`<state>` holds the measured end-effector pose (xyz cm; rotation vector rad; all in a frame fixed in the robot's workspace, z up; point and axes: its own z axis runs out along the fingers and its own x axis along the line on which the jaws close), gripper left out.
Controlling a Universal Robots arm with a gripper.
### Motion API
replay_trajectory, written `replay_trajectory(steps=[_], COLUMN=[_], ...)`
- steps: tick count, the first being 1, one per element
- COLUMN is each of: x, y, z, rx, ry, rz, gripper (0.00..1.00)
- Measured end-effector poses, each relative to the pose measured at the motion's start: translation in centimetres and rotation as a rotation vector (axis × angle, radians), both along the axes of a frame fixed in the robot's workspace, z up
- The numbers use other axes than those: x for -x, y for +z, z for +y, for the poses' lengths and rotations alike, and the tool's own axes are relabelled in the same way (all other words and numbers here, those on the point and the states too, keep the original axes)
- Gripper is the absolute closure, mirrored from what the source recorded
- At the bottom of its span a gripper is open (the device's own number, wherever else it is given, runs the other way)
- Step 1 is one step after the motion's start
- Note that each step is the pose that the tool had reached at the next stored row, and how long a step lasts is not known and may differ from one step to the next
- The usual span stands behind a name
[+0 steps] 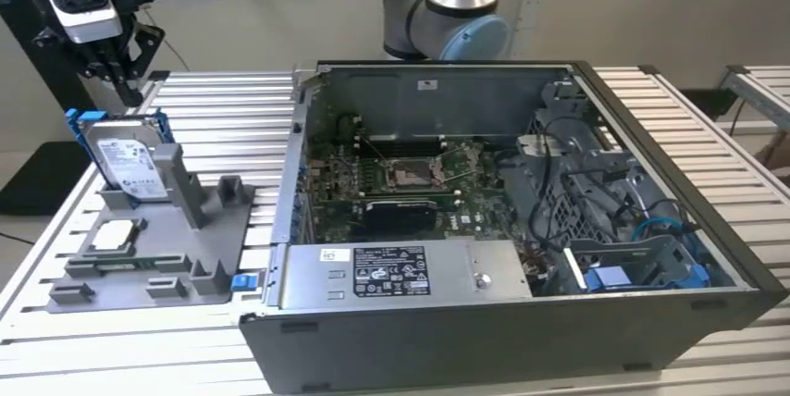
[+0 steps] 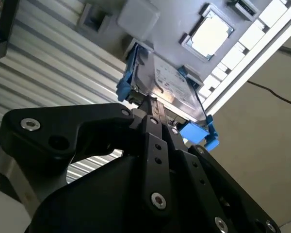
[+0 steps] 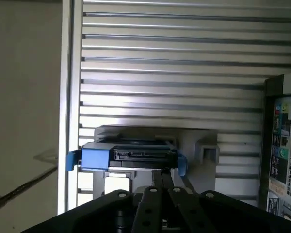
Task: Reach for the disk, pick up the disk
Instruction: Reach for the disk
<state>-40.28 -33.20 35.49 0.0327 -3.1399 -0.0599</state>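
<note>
Overhead, tool (image 3: pixel 164 179), tips together, above upright disk (image 1: pixel 128 165); disk's lower edge hidden in grey holder (image 1: pixel 185 262)

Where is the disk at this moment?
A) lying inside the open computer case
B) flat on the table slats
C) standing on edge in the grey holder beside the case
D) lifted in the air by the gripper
C: the disk stands on edge in the grey holder, outside the computer case, with the gripper above it.

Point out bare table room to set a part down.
Bare slats lie in front of the grey fixture and beyond the computer case on the exterior view's right. Crowded: the fixture, disk upright, gripper above it.
</note>
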Motion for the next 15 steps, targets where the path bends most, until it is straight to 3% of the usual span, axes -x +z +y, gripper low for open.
replay_trajectory(steps=[15], x=[4.9], y=[-0.12], z=[0.34], rx=[0.0000], ry=[0.008], rz=[-0.0001], gripper=[1.00])
